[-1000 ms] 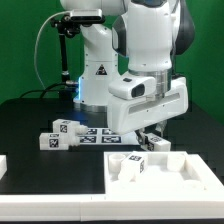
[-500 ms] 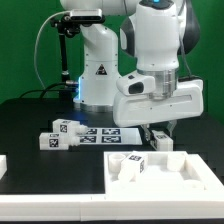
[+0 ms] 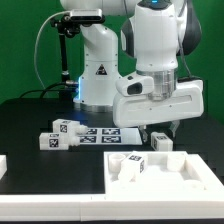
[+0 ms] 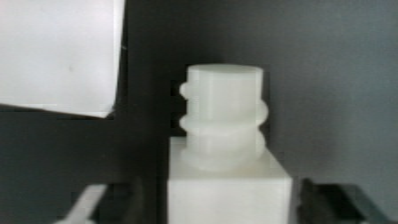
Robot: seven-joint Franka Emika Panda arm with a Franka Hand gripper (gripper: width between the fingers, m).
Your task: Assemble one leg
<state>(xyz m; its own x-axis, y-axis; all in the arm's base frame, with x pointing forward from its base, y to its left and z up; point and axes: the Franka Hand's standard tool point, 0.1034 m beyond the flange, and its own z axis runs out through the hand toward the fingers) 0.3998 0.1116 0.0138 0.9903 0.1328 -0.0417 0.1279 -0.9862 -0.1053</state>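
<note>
White square-bodied leg (image 4: 226, 160), ridged round tip, loose within the part-open pincer (image 3: 160, 137).

White Franka arm: glossy shells, dark seams.
The arm (image 3: 150, 45) is built of rounded, shiny white casings with black bands where the segments meet. Its base column (image 3: 92, 55) carries a small black triangular sticker (image 3: 100, 70), and a blue light (image 3: 77, 92) glows low at its side. The boxy white gripper (image 3: 161, 133) ends in two short dark fingers (image 3: 151, 130).
</note>
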